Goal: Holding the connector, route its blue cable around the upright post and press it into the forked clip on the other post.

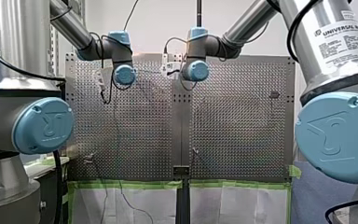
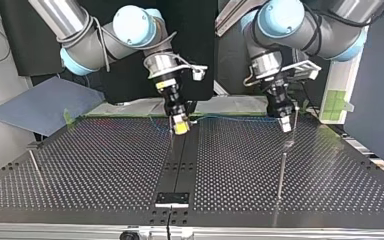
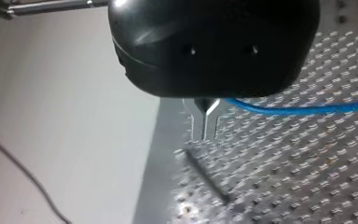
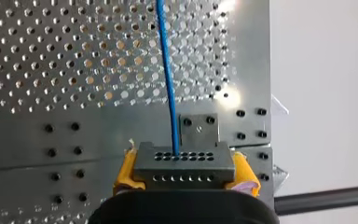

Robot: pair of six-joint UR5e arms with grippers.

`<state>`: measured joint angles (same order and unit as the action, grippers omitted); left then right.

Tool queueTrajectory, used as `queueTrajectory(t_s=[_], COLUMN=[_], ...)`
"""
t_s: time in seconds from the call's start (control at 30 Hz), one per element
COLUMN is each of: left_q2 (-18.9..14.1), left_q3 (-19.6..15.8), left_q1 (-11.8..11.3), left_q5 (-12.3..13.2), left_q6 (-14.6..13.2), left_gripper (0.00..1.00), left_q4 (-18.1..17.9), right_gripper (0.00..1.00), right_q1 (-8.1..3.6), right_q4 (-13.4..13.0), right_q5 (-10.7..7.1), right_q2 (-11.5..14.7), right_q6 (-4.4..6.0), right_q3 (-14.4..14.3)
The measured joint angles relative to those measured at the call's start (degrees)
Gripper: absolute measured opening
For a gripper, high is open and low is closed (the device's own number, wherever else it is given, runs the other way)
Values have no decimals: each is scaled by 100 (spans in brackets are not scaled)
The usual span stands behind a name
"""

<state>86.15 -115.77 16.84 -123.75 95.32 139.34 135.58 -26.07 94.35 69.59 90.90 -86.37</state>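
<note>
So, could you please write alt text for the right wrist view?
My right gripper clamps a grey connector with rows of holes between its yellow pads. Its blue cable runs straight away from the gripper over the perforated table.

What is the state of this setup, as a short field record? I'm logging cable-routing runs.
connector: clamped between the yellow pads of my right end effector
blue cable: leaves the connector, stretched across to my left end effector
my left end effector: at the cable, near a thin post; grip unclear
table: perforated metal
</note>
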Motion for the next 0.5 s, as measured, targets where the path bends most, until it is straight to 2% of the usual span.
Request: queueTrajectory(t_s=[0.13,0.33,0.5], left_q2=[-210,-494,-497], left_q3=[127,366,618], left_q1=[-211,-502,-768], left_q5=[187,266,402], left_q6=[35,50,61], left_gripper=[0,0,0], left_q4=[210,504,770], right_gripper=[0,0,0], right_q1=[-3,-6,-8], right_q4=[175,402,447], right_q5=[-81,-175,-217], right_q2=[-112,-190,-216], right_q6=[0,15,25], right_q3=[175,481,766])
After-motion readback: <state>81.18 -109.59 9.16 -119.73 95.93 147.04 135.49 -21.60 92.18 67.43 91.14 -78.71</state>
